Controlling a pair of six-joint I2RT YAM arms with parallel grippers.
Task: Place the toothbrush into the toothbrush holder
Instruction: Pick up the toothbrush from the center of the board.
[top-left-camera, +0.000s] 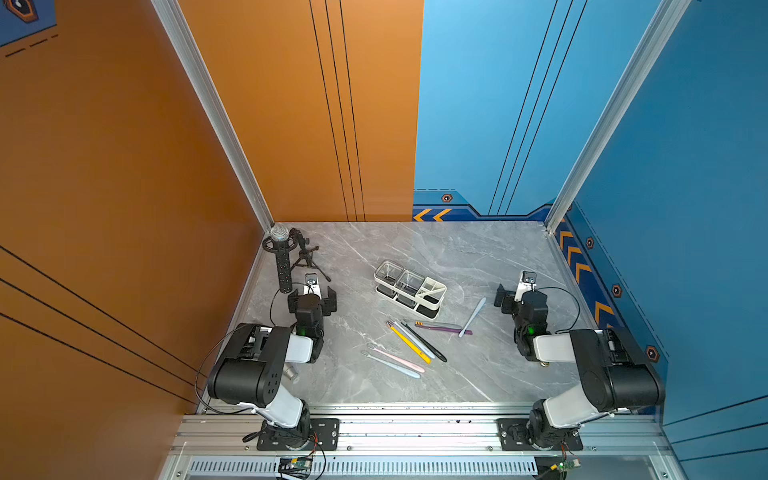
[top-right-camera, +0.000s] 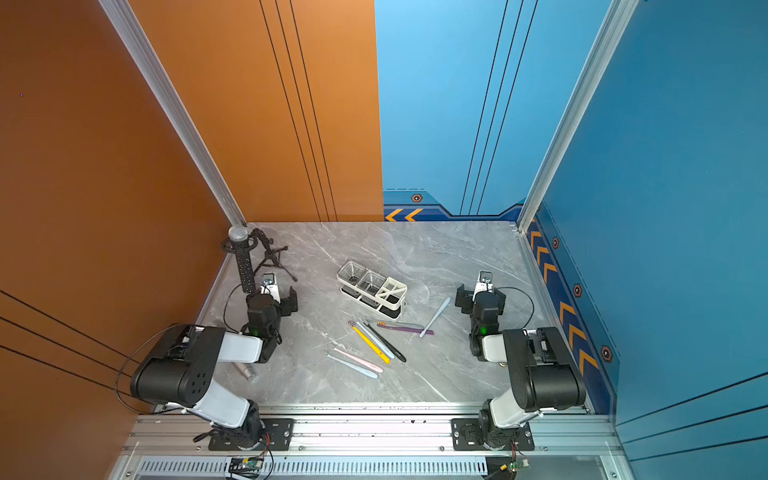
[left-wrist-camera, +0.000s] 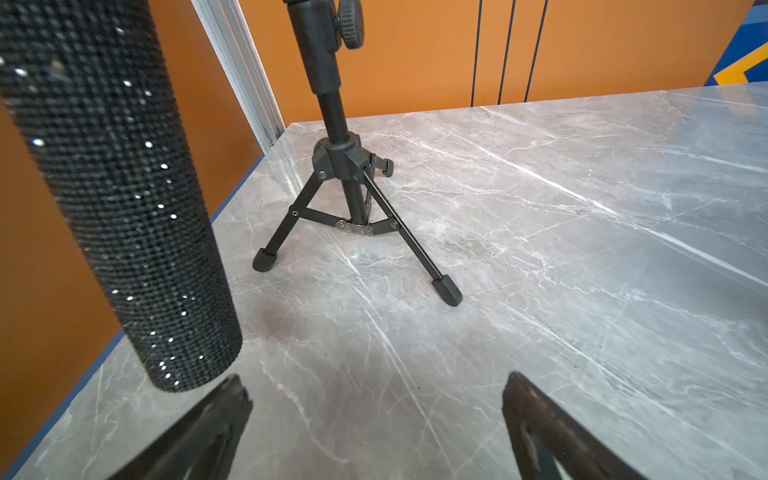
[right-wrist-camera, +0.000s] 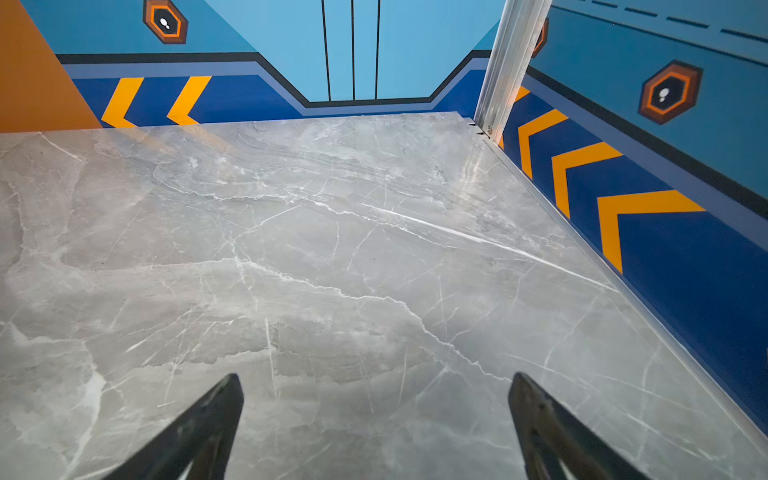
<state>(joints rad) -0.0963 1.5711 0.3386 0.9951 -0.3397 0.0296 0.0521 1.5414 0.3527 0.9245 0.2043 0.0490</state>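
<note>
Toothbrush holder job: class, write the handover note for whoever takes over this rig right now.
Left gripper: fingers open, empty, near the black microphone stand.
Right gripper: fingers open, empty.
White slatted toothbrush holder with two clear cups: upright mid-table.
Coloured plastic toothbrushes: lying loose on the grey marble table, on the robot's side of the holder.
Done: nothing gripped yet.
To do: pick up a toothbrush, place it in the holder.
</note>
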